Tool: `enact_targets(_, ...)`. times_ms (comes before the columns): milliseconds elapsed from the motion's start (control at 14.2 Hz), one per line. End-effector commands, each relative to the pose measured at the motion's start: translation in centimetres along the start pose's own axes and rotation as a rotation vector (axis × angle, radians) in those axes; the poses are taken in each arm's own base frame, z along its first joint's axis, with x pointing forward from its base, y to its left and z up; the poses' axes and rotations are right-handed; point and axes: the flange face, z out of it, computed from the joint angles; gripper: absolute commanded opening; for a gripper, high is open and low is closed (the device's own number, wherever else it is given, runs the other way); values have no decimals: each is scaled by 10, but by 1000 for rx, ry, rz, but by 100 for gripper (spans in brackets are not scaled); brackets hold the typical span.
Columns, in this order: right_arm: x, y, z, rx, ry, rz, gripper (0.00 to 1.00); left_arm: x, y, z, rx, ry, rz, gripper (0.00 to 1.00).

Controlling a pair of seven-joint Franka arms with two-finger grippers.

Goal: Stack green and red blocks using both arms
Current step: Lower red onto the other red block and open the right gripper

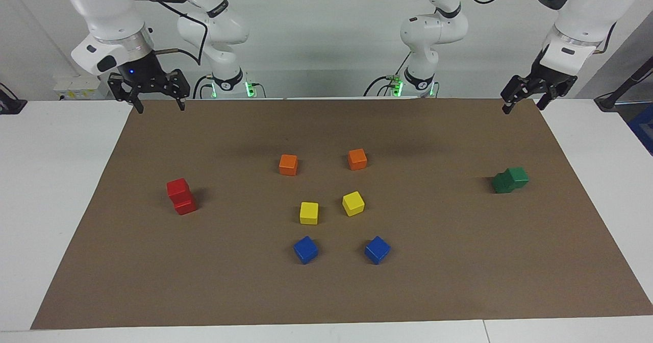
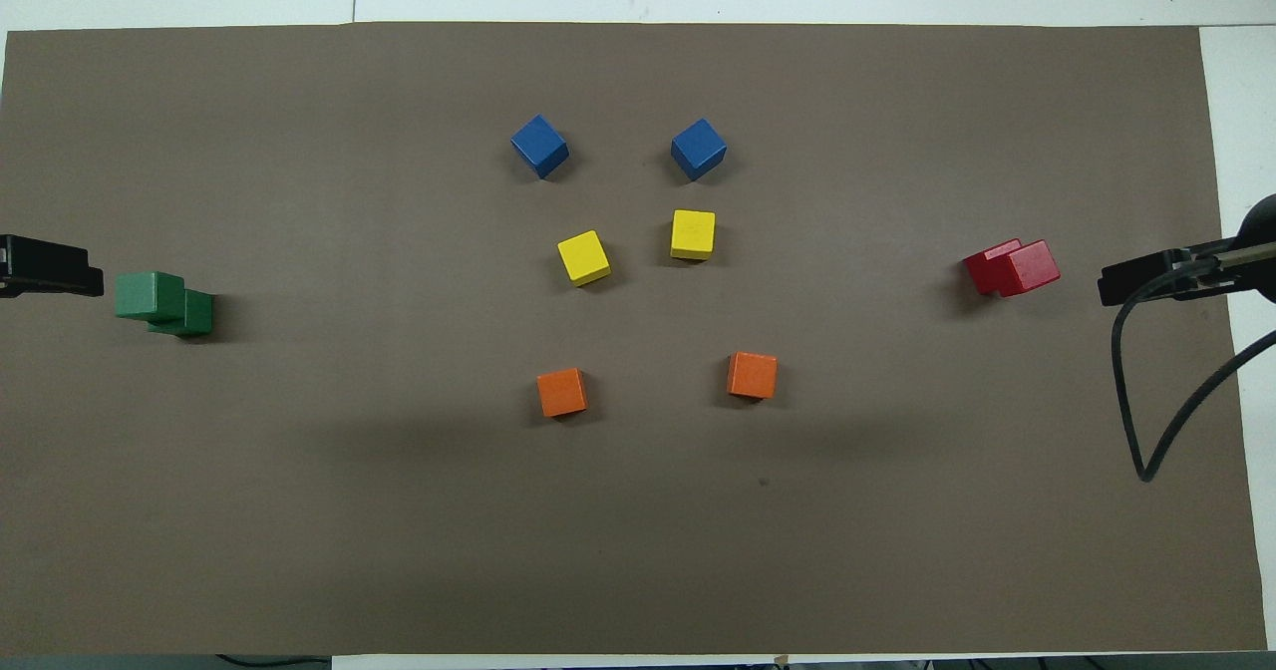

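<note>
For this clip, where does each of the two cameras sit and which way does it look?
Facing view: high across the table, looking at both arms; right gripper and left gripper hang open, bases showing.
Overhead view: high above the robots' end, looking steeply down; only gripper tips and a cable at the edges.
Shared: brown mat, red stack, green stack, turned half around.

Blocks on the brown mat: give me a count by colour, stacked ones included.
red blocks: 2, stacked
green blocks: 2, stacked
orange blocks: 2
yellow blocks: 2
blue blocks: 2
Total: 10
</note>
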Motion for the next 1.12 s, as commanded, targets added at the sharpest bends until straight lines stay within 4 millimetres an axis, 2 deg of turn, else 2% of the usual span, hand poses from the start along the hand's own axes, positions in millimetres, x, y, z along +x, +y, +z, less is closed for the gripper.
enact_targets(0,0,-1,-4,43,-6,24,100,-4,4,-7,-15,17,-7,100)
enact_targets(422,13,3,25,50,-30,38,100,-5,6,-7,-15,17,-2,100)
enact_targets(773,28,6,26,43,-35,35,100,-5,6,-6,-17,16,-2,100)
enact_targets(1055,28,7,26,42,-38,36,100,-5,6,-7,-17,16,-2,100)
